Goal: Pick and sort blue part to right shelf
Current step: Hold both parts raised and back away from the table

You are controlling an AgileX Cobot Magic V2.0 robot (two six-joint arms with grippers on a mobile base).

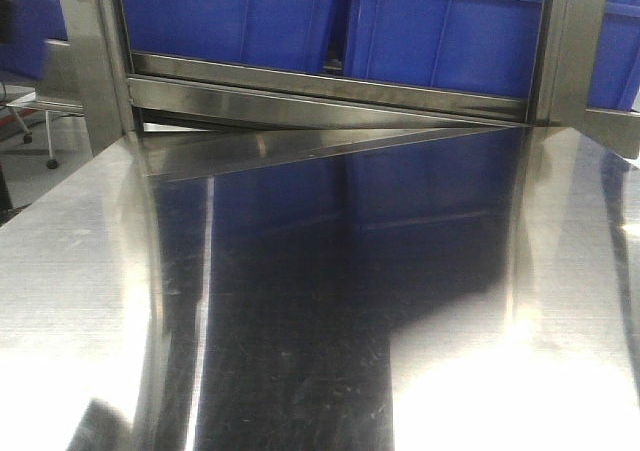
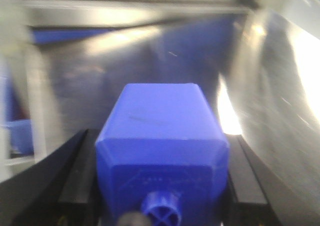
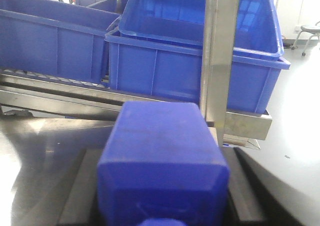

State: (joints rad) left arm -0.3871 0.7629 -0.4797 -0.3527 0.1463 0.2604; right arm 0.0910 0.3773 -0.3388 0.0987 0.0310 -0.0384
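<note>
Transport step, apparently: the right hand (image 3: 162, 196) grips the blue part (image 3: 160, 151) well back from the bench's (image 3: 30, 156) far edge, facing the right shelf (image 3: 220, 60). The left hand (image 2: 161, 196) grips another blue block (image 2: 160, 126). The next move should lift the part clear of the rail (image 3: 245, 125).

A polished stainless-steel tabletop (image 1: 90, 271) fills the lower frame of the front view, with white glare at its lower left and lower right. In the right wrist view, a pale glossy floor (image 3: 295, 110) stretches along the right edge. A castored metal stool (image 3: 308, 34) stands at upper right before a white wall (image 3: 295, 5).
</note>
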